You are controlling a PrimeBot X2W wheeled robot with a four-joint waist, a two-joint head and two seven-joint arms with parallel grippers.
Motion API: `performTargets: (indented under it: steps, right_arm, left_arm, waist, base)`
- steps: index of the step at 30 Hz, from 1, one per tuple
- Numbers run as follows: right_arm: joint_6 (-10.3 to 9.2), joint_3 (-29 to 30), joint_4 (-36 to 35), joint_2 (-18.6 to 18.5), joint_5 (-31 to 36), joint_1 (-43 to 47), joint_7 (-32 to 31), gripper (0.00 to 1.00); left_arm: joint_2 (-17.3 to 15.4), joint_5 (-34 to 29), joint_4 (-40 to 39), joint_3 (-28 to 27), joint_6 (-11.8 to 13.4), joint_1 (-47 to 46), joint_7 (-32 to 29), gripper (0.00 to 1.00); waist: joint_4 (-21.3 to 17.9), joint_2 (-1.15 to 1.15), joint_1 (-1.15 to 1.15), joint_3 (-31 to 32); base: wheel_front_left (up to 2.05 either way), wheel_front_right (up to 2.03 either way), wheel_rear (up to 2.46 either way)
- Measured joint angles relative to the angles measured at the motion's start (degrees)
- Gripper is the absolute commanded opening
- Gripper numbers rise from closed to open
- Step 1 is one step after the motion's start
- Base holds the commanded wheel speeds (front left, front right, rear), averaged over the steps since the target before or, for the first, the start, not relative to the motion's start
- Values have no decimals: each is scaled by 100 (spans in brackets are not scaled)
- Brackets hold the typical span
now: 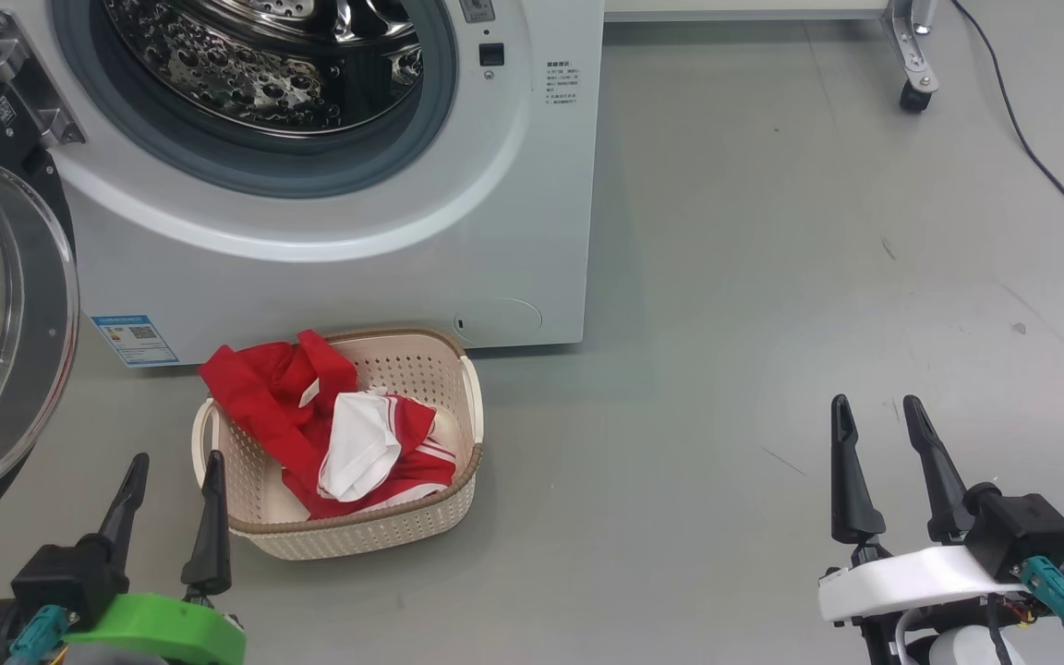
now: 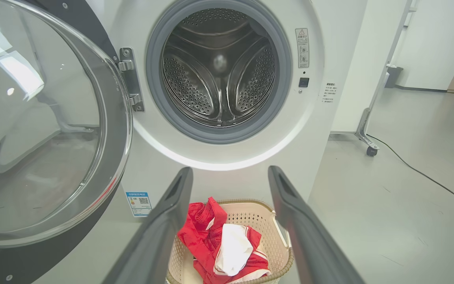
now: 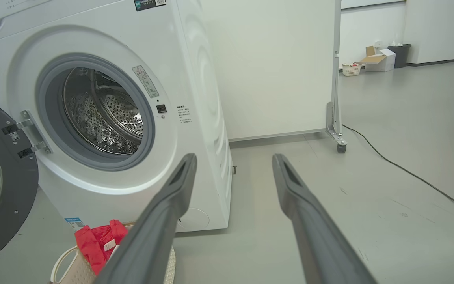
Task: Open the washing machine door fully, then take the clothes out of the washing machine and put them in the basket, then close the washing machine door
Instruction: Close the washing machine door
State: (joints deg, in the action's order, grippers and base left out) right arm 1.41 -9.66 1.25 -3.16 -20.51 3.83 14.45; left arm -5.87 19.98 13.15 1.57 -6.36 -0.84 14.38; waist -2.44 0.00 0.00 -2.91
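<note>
Grey floor (image 1: 726, 323) held cream perforated plastic basket (image 1: 472, 411), red-and-white fabric clothes (image 1: 264, 392) inside, one piece draped over its edge. White front-loading washing machine (image 1: 356, 277) drum (image 2: 219, 79) looked empty; black-rimmed round glass door (image 2: 53, 118) stood wide open. Both left gripper (image 1: 175, 460) and right gripper (image 1: 876, 404) were spread, empty. Risk: closing swing snagging draped cloth.

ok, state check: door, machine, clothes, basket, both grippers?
washing machine door: wide open, hinged at left.
washing machine: no clothes visible in the drum.
clothes: in the basket, some red fabric over its rim.
basket: upright on the floor before the machine.
left gripper: open, holding nothing.
right gripper: open, holding nothing.
</note>
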Motion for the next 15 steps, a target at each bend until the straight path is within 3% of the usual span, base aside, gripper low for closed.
performTargets:
  steps: [15]
  right_arm:
    - [7, 31, 42, 30, 1, 0, 0, 100]
  left_arm:
    - [78, -21, 14, -16, -9, 0, 0, 100]
  waist:
    - [-15, 0, 0, 109]
  base:
    - [0, 0, 0]
